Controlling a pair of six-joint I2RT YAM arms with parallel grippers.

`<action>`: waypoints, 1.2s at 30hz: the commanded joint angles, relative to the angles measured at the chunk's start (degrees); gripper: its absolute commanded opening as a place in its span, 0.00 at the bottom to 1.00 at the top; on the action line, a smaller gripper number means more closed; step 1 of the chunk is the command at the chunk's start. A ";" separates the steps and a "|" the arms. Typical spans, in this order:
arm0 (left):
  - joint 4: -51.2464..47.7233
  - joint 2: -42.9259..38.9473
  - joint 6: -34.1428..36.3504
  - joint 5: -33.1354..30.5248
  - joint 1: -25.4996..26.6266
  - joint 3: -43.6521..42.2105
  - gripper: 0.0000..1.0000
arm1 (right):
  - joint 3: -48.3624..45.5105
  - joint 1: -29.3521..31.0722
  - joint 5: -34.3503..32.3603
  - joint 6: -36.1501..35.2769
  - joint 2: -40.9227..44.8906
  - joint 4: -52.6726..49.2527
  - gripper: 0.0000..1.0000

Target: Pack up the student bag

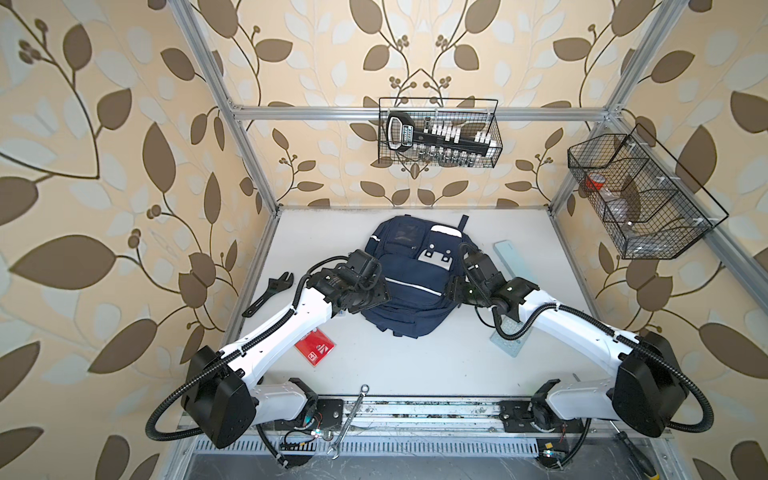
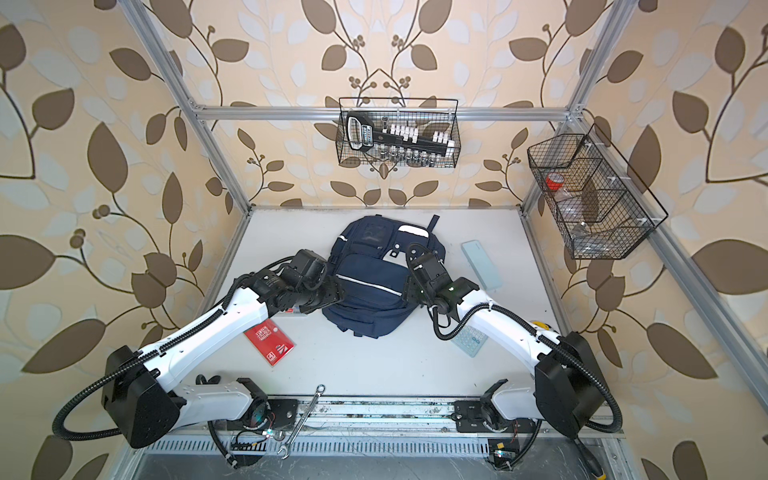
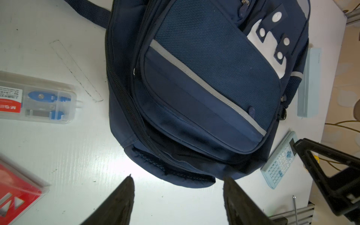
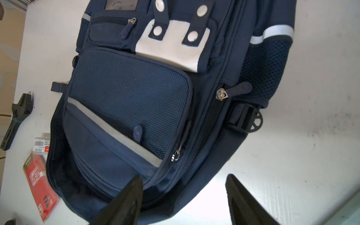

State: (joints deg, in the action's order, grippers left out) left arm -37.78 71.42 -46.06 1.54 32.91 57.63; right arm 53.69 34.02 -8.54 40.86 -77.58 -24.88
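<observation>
The left gripper (image 3: pixel 178 181) stands wide, its jaws apart with only bare table (image 3: pixel 78 155) and the bag's hem between them, holding nothing; the right gripper (image 4: pixel 184 175) is likewise spread and empty, one finger (image 4: pixel 126 200) lying across the bag's lower corner in the right wrist view, though contact cannot be told; the student bag (image 1: pixel 411 291) lies flat in the middle of the table between both grippers, front pockets facing up; its long axis runs from the arms' side toward the back wall, tilted only slightly; the end with the white patch (image 1: pixel 436 255) points to the back wall, the striped pocket (image 1: pixel 409 286) end toward the arms; a red packet (image 1: pixel 316 347) lies near its left, a calculator (image 1: pixel 509 340) near its right.
</observation>
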 commanded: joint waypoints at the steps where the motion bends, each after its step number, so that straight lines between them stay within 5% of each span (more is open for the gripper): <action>1: 4.48 -5.16 0.06 3.15 -0.47 -4.16 0.73 | -0.72 -0.15 -3.13 0.76 1.90 -1.85 0.70; 7: 1.57 -5.55 1.57 4.99 -0.61 -1.46 0.74 | -1.09 -0.67 1.56 3.61 6.70 -1.01 0.69; 14: -1.30 0.28 1.05 9.18 -1.13 1.77 0.72 | 6.41 -0.21 9.41 9.45 0.26 -6.97 0.65; 19: -2.02 -0.93 -0.33 15.19 -1.44 1.00 0.68 | 10.78 5.52 6.99 15.10 -5.36 -8.54 0.62; 24: -3.16 -2.71 1.44 14.68 -1.69 0.93 0.69 | 9.79 5.49 6.81 20.48 -8.68 -7.20 0.59; 36: 1.95 -1.43 -4.82 13.49 -1.72 2.28 0.72 | 5.73 3.15 11.33 19.77 -10.79 -3.15 0.47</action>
State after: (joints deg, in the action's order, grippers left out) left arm -37.85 70.39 -47.68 15.49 31.77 58.19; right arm 61.52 37.28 2.42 58.81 -89.36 -28.23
